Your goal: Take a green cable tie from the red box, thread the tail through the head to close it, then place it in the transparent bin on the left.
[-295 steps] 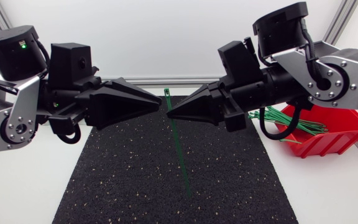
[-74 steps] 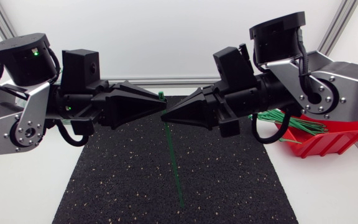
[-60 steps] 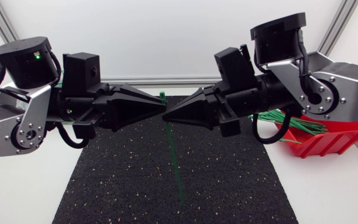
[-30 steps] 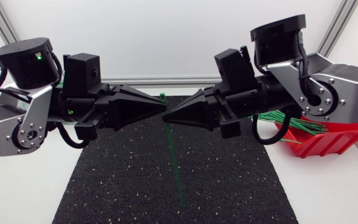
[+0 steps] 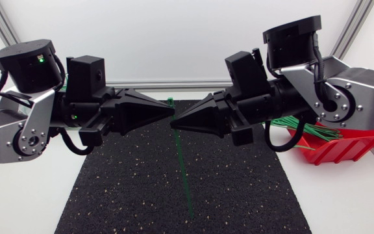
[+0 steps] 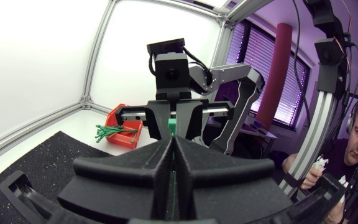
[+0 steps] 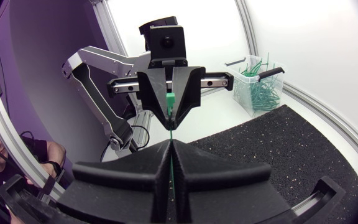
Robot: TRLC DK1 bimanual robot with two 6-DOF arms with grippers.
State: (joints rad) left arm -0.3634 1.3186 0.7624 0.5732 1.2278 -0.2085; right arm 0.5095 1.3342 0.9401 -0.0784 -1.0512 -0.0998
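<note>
A green cable tie (image 5: 182, 162) hangs over the black mat, its head (image 5: 169, 101) up between the two gripper tips and its tail slanting down toward the mat's front. My left gripper (image 5: 170, 116) and right gripper (image 5: 176, 121) meet tip to tip above the mat's far end, each shut on the tie. In the left wrist view the tie (image 6: 173, 127) runs out from between my shut left gripper (image 6: 171, 148). The right wrist view shows the tie (image 7: 170, 102) between my shut right gripper (image 7: 170, 148) and the left one facing it.
The red box (image 5: 343, 146) with several green ties sits at the right, partly under my right arm; it also shows as the red box (image 6: 124, 127). The transparent bin (image 7: 260, 87), holding green ties, stands beside the black mat (image 5: 239, 188).
My left gripper's fingers have closed onto the tie near its head. Both arms have barely shifted, and the tail still hangs over the mat.
</note>
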